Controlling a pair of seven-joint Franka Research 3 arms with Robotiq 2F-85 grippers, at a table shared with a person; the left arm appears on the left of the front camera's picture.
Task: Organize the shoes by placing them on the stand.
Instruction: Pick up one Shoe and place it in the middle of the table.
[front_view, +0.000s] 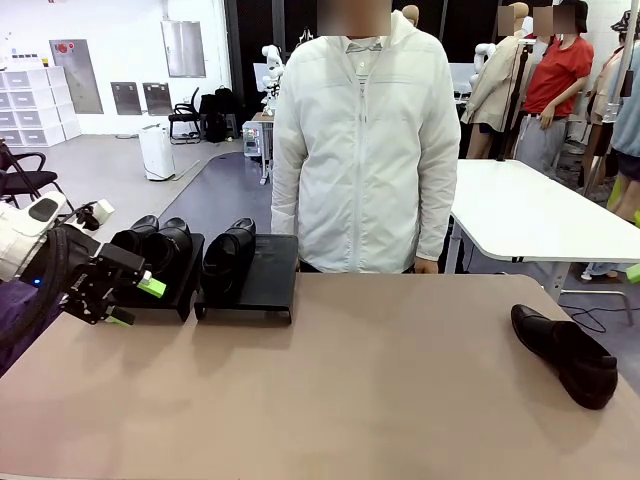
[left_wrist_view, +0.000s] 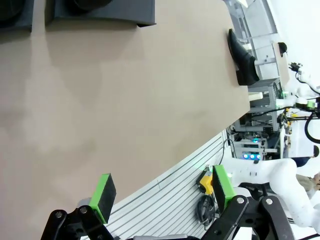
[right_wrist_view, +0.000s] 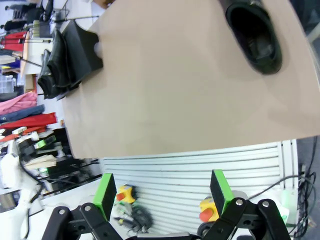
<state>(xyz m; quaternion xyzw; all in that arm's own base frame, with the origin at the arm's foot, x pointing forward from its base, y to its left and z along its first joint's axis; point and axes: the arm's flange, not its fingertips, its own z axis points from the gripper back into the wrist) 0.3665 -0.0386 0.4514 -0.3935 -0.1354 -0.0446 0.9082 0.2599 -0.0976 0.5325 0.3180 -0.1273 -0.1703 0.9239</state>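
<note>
Two black shoes (front_view: 152, 240) sit side by side on the left stand (front_view: 172, 296). A third shoe (front_view: 228, 255) rests on the left half of the right stand (front_view: 268, 282). The fourth shoe (front_view: 566, 354) lies loose on the table's right side, also seen as the shoe (left_wrist_view: 243, 56) and the shoe (right_wrist_view: 253, 35). My left gripper (front_view: 137, 303) hovers open just in front of the left stand, holding nothing. In its own view the left gripper (left_wrist_view: 162, 192) is over the table's near edge. My right gripper (right_wrist_view: 162, 192) is open and empty off the table's edge, far from the stand (right_wrist_view: 82, 50).
A person in a white jacket (front_view: 365, 150) stands at the far side of the brown table (front_view: 380, 400), one hand (front_view: 427, 265) at its edge. A white table (front_view: 530, 215) stands behind on the right. The right stand's right half is bare.
</note>
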